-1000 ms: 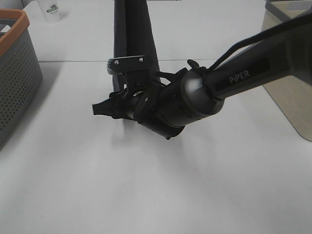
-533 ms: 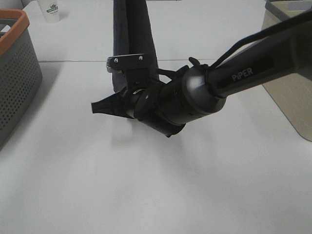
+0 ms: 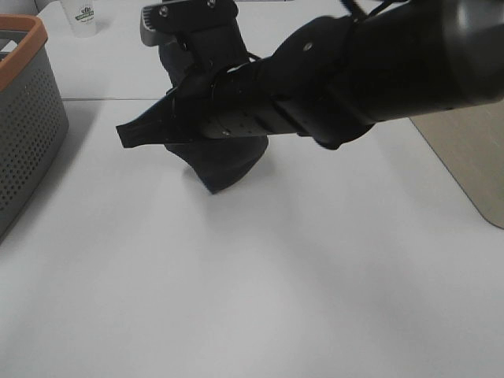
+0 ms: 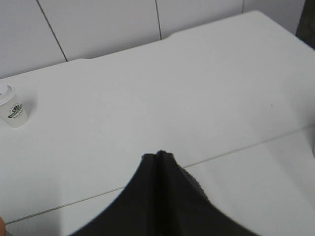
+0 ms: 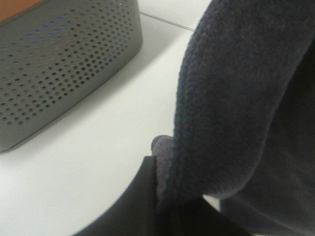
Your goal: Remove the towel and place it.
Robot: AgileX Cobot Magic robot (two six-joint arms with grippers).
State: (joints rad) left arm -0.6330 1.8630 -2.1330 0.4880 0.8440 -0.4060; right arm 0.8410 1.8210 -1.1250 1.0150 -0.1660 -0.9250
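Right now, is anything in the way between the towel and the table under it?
Nothing that I can see. The towel hangs by the right gripper, and the white table beneath and in front of it shows nothing on it. The grey basket stands off to the left, and the paper cup is far behind.

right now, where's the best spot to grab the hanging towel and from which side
Pinch the towel at its lower hanging end, coming in low from the near side: it hangs as a narrow folded column, and only that end shows below the right arm crossing it.
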